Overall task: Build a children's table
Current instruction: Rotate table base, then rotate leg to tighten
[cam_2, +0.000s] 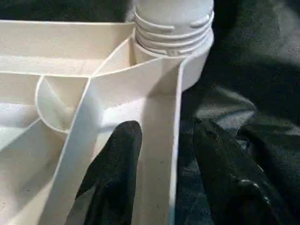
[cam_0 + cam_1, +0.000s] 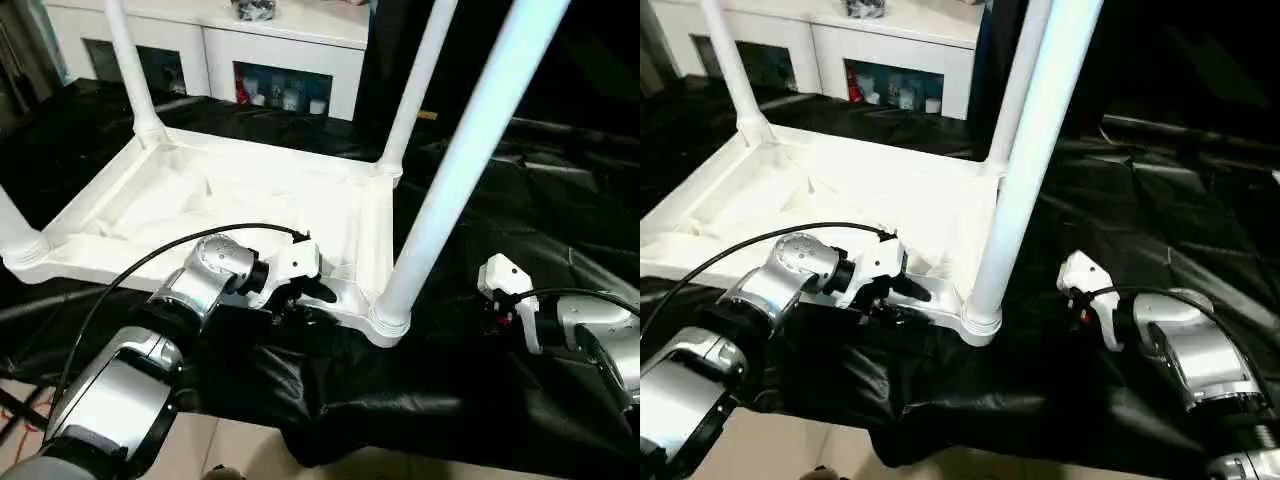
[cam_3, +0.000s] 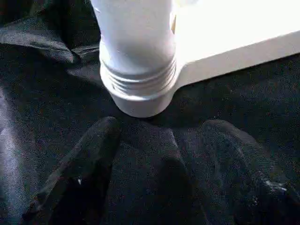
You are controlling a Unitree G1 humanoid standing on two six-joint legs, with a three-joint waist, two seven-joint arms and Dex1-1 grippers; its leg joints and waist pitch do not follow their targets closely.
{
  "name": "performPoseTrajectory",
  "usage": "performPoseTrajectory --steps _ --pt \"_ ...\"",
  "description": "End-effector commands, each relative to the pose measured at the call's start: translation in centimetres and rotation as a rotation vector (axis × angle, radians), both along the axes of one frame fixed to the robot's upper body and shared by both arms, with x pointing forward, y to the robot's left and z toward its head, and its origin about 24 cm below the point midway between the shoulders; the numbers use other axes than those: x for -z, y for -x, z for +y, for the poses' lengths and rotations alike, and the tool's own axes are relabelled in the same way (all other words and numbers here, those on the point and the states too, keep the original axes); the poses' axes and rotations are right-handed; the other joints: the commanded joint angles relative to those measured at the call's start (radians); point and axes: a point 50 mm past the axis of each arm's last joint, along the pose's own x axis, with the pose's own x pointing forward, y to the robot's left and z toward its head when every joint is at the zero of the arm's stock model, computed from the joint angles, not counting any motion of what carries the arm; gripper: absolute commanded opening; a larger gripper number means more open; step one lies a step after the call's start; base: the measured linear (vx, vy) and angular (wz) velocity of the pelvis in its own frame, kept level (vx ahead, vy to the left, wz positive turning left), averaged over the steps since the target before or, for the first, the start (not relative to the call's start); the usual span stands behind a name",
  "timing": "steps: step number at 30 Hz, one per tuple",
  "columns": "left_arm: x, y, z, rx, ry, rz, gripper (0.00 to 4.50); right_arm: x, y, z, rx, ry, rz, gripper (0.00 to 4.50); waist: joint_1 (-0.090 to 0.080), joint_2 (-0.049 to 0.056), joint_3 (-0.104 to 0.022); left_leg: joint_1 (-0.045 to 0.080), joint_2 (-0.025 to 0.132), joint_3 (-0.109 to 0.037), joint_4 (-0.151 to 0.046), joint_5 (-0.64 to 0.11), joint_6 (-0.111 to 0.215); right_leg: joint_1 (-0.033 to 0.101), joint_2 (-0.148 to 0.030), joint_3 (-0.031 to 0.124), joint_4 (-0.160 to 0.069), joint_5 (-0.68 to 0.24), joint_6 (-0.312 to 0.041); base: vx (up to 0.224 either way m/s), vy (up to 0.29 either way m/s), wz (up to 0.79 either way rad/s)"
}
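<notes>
The children's table lies upside down on the black cloth, its ribbed white tabletop (image 2: pixel 200 200) facing up. Four white legs stand in the corner sockets; the near right leg (image 2: pixel 470 140) rises from its socket (image 2: pixel 390 320). My left gripper (image 2: pixel 305 295) is at the tabletop's near rim beside that socket. In the left wrist view its jaws (image 1: pixel 164 129) are open and straddle the rim wall (image 1: pixel 161 140), one finger (image 1: pixel 119 154) inside, the other (image 1: pixel 220 154) outside over the cloth. My right gripper (image 2: pixel 492 310) hovers right of the socket, open (image 3: pixel 161 124), holding nothing and facing the leg's base (image 3: pixel 138 89).
A white cabinet (image 2: pixel 250 50) with open shelves stands behind the work table. The black cloth (image 2: pixel 520 200) is creased and hangs over the near edge, with pale floor (image 2: pixel 230 450) below. A black cable (image 2: pixel 150 260) loops over my left forearm.
</notes>
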Motion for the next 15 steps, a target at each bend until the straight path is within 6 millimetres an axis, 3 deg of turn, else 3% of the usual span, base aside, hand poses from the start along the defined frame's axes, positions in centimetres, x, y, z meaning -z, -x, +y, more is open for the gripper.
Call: performPoseTrajectory --steps 1,8,15 --pt "0.14 0.06 -0.22 0.026 -0.025 0.010 1.79 -0.59 0.10 -0.42 0.011 0.012 -0.016 3.21 0.006 0.000 -0.066 0.005 -0.022 0.018 -0.065 -0.265 0.036 0.059 -0.032 0.019 -0.085 -0.252 -0.208 0.000 0.000 0.00" --pt "0.43 0.03 -0.46 0.046 -0.065 0.014 1.06 -0.60 0.19 -0.25 0.013 0.023 -0.014 3.21 0.006 0.002 -0.066 0.007 -0.020 0.018 -0.067 -0.266 0.039 0.058 -0.032 0.019 -0.087 -0.252 -0.209 0.000 0.000 0.00" --pt "0.99 0.12 -0.20 0.026 -0.096 0.038 0.61 -0.66 0.11 -0.11 0.015 0.027 -0.020 3.21 0.007 0.000 -0.065 0.005 -0.020 0.017 -0.068 -0.270 0.038 0.058 -0.034 0.018 -0.089 -0.281 -0.198 0.000 0.000 0.00"
